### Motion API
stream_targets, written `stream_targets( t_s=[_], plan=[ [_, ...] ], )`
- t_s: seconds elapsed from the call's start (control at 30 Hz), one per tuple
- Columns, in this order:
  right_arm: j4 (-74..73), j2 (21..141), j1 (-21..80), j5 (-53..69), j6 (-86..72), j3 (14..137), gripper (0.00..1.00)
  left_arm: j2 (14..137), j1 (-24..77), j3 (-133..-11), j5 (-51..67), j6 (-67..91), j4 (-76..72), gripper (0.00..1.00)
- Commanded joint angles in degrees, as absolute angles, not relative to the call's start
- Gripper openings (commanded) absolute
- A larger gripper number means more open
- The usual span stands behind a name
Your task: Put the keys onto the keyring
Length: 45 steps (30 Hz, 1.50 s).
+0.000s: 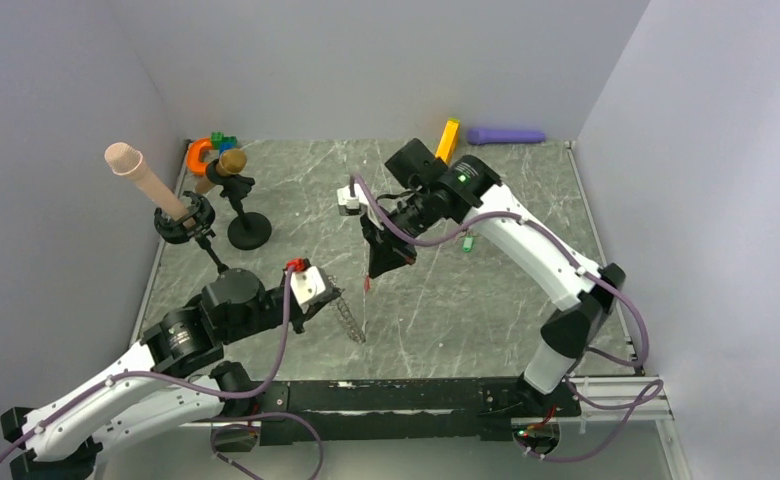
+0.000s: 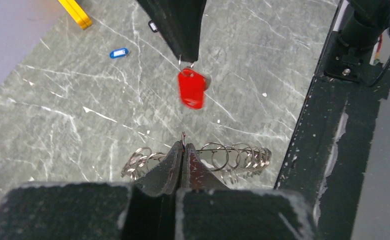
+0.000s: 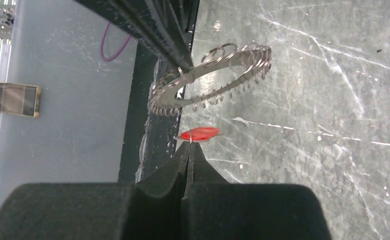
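Left gripper (image 2: pixel 183 150): nearest the left wrist lens, its 2 jaws pinched together on a link of the keyring (image 2: pixel 233 157).
Keyring position: it hangs from those tips as a stiff metal hoop with small silver rings around it, above the marbled table (image 1: pixel 446 320), near the front rail. Whether its lower end touches the table, I cannot tell.
Right gripper (image 3: pixel 190 146): clamped narrow on the small wire ring of the red key (image 3: pixel 199 133).
Red key: it dangles below the right tips, just beside the keyring and apart from it. It looks blurred in the left wrist view, so it may be swinging.
Blue key (image 2: pixel 118 52): flat on the table, well apart from both grippers.
Green key (image 1: pixel 468 242): on the table beside the right arm.
Black key: I cannot pick it out for certain.
Progress, as I judge it: 0 of 4 keys on the keyring; the red key is lined up for threading.
Risk 1: the red key pivots freely on its wire ring, so it can turn and miss the chosen link.
Risk 2: the hold on that thin wire is slight, and a sideways push against the keyring could pull it free.
Risk 3: the stiff keyring can twist or tilt at 1 pinch point, shifting the target link.
Risk 4: the 2 sets of fingertips work close together and could knock each other.
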<state>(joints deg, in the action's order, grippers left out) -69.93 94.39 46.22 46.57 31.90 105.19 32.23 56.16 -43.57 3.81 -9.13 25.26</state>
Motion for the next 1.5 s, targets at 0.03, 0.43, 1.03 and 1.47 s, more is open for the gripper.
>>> stream_targets(
  t_s=[0.03, 0.43, 1.03, 1.47],
  plan=[
    [-82.4, 100.7, 46.3, 50.8, 39.9, 115.5, 0.00, 34.4, 56.0, -53.1, 2.7, -4.6, 28.3, 0.00],
    [-80.7, 102.0, 46.7, 52.8, 42.6, 112.7, 0.00, 29.9, 56.0, -48.4, 4.2, -2.0, 29.1, 0.00],
    [-82.1, 103.9, 49.1, 51.5, 55.0, 119.7, 0.00, 28.4, 56.0, -44.4, 11.1, -17.3, 24.5, 0.00],
    [-79.2, 103.4, 53.6, 46.0, 55.8, 118.7, 0.00, 22.9, 56.0, -42.1, 9.2, -11.5, 20.5, 0.00]
  ],
)
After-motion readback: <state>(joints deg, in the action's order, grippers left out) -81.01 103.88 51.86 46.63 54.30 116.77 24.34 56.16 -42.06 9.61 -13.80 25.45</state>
